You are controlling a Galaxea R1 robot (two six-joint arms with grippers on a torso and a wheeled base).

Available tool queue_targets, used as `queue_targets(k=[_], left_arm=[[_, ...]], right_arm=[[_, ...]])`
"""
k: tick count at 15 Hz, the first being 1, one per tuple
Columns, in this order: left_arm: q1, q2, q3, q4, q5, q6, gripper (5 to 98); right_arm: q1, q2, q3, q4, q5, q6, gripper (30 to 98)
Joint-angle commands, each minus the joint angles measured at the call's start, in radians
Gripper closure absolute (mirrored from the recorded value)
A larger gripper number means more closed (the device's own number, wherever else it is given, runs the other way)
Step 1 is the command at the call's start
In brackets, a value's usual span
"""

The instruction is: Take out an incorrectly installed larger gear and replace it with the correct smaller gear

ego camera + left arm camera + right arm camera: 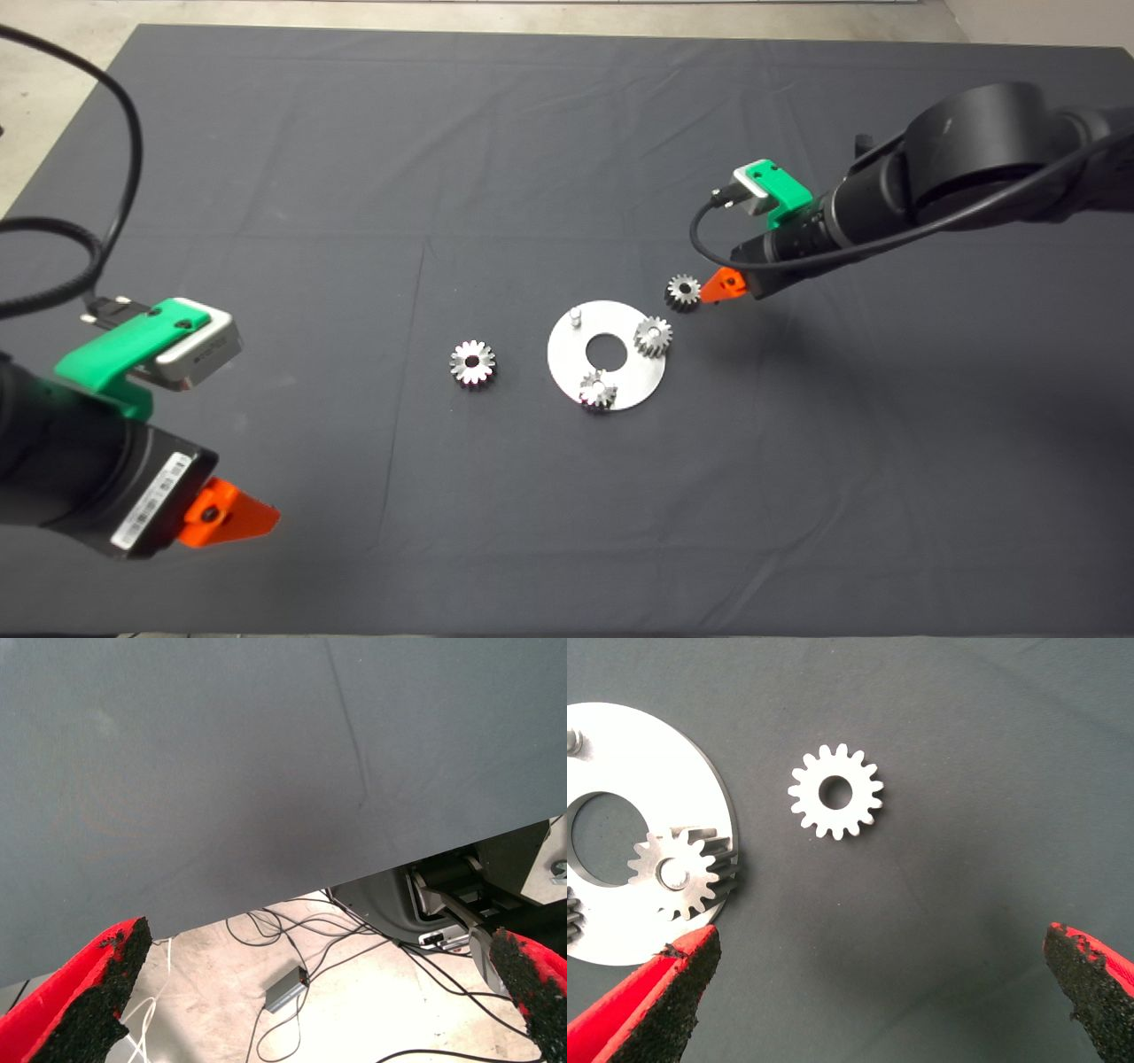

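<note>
Gears: four in head view. Larger gear point(472, 362) lies flat on the mat point(354, 177), off the plate point(642, 377) at its 9 o'clock, apart from it. Two small gears sit on plate pins, one at the plate's 3 o'clock point(653, 336), one at 6 o'clock point(598, 390). Third pin point(575, 315), at about 11 o'clock on the plate, is bare. Judgement: removal step looks done; fitting the replacement remains.

Smaller gear point(683, 291) lies flat on the mat just off the plate rim at 1 o'clock, hole up, near the 3 o'clock mounted gear but not touching it.

Right hand point(711, 291) sits immediately at the smaller gear's 3 o'clock in head view. Right wrist view: fingers point(664, 992) spread wide, nothing held; smaller gear point(835, 792) lies ahead of the fingertips, between their lines and nearer one finger's side, not yet between the pads.

Left hand point(266, 514) hangs at 7 o'clock of the surface, well away from all gears; fingers point(97, 992) wide apart, empty, over the mat edge with floor and cables beyond.

Key relation: right hand is far nearer the smaller gear. The gear is round, so no long axis constrains the grip. Likely need: advance toward 9 o'clock, centre the pads on the gear, descend, close. Bare pin then lies further toward 9 o'clock, across the plate.
</note>
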Motion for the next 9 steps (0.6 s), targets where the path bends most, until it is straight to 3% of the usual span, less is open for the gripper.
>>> queue_targets(k=[1,7,9], left_arm=[[-0.015,0.0,0.012,-0.015,0.003,0.0,6.0],[-0.015,-0.016,0.013,-0.016,0.002,0.0,6.0],[-0.015,-0.022,0.013,-0.016,0.002,0.0,6.0]], right_arm=[[-0.067,-0.007,0.011,-0.236,0.043,0.002,31.7],[-0.076,0.004,0.015,-0.283,0.049,-0.002,31.7],[-0.077,0.002,0.015,-0.319,0.069,-0.002,31.7]])
